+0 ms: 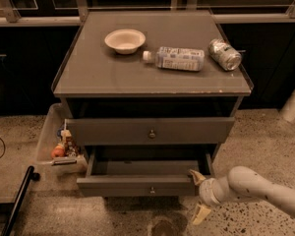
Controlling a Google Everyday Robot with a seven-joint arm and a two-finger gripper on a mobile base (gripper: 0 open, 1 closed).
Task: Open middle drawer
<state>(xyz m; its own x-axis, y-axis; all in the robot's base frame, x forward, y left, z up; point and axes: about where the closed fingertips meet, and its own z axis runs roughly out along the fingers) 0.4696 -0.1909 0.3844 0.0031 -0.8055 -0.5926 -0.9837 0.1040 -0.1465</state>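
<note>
The middle drawer (137, 185) is a wide, shallow grey drawer with a small round knob (151, 190). It stands pulled out from the cabinet, and its inside looks bare. My gripper (197, 194) is at the right end of this drawer's front, low near the floor. It is open. One pale fingertip (195, 174) sits at the drawer's right front corner and the other (200, 214) hangs below the front. The white arm (255, 186) reaches in from the right.
The taller drawer front (150, 131) above it has its own knob. On the cabinet top (88, 77) are a white bowl (125, 40), a lying plastic bottle (177, 58) and a lying can (224, 54). A clear bin (51, 141) of small items stands at the left. A black pole (19, 198) lies on the floor.
</note>
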